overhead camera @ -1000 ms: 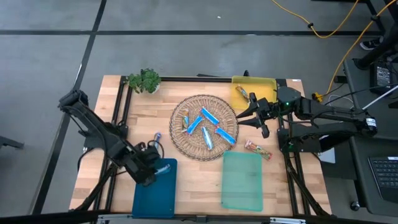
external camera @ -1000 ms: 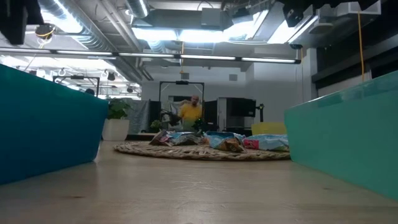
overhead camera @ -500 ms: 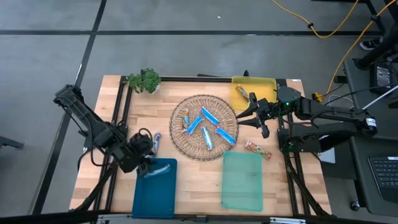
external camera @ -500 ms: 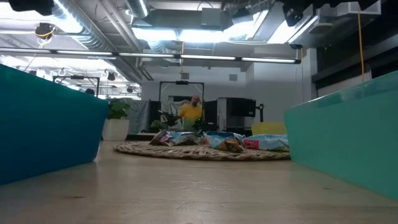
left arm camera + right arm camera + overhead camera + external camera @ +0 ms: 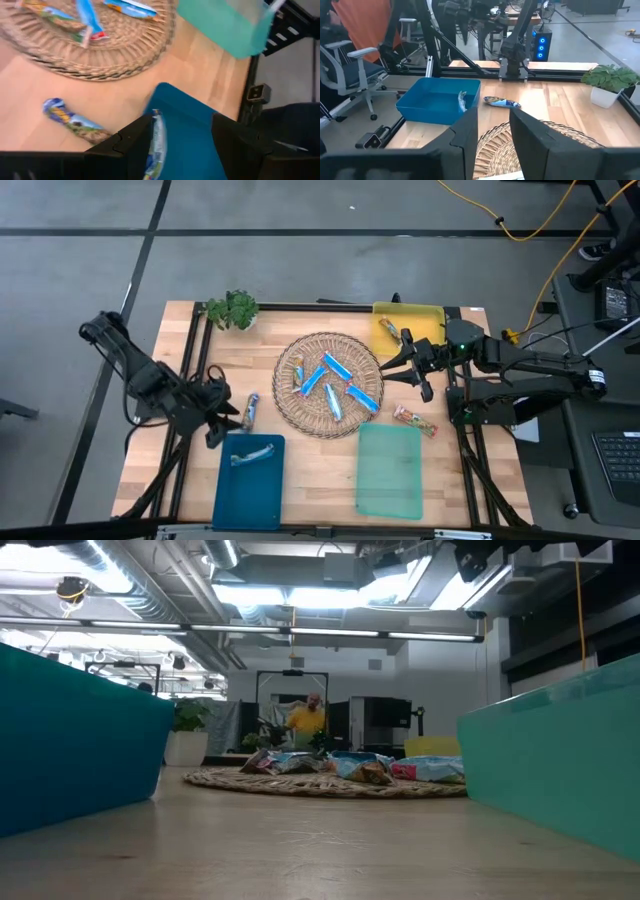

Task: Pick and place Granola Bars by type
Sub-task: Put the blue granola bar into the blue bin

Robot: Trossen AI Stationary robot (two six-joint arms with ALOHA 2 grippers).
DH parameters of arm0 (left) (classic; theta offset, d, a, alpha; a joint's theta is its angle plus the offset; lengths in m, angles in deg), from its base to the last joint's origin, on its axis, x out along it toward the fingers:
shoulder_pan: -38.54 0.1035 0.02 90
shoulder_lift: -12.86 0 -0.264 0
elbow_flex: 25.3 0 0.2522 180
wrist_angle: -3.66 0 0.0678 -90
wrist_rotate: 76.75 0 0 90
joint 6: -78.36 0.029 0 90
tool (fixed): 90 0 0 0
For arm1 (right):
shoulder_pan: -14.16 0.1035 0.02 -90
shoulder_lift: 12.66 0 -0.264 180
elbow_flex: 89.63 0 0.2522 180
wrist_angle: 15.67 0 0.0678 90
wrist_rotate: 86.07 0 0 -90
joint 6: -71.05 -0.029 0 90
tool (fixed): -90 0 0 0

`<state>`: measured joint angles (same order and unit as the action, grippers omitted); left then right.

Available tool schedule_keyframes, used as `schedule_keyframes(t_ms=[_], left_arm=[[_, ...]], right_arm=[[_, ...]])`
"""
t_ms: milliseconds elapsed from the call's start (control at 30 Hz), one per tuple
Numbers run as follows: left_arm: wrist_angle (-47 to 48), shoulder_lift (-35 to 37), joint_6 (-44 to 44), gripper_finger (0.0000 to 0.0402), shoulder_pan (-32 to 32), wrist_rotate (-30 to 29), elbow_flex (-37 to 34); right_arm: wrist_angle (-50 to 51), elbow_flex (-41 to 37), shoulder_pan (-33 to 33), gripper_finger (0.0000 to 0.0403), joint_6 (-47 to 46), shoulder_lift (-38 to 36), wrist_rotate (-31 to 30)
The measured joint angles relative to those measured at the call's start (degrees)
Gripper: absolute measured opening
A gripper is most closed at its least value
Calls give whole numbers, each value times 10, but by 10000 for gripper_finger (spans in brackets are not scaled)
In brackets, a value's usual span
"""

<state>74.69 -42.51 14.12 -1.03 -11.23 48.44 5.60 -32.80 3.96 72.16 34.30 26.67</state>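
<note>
- A round woven wicker mat (image 5: 328,384) lies mid-surface on the pale wooden surface (image 5: 250,360); five shiny wrapped bars (image 5: 330,380) show on it, mostly bright blue.
- Three flat rectangular trays: blue tray (image 5: 250,495), green tray (image 5: 390,472), yellow tray (image 5: 410,320).
- One silvery bar (image 5: 250,454) lies in the blue tray, just beside the left pincer (image 5: 218,418), whose fingers are spread and empty.
- Another bar (image 5: 251,410) lies on the wood near that pincer.
- The right pincer (image 5: 408,368), spread, hovers at the mat's edge.

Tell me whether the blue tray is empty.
Not empty: one silvery-blue bar lies inside the blue tray, near its far end.
</note>
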Motion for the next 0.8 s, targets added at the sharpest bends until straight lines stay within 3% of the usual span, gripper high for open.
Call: schedule_keyframes(t_ms=[367, 800], left_arm=[[91, 51, 0, 196, 77, 2, 0], [138, 22, 12, 196, 244, 11, -5]], right_arm=[[0, 0, 0, 117, 11, 0, 0], [0, 0, 0, 117, 14, 0, -1]])
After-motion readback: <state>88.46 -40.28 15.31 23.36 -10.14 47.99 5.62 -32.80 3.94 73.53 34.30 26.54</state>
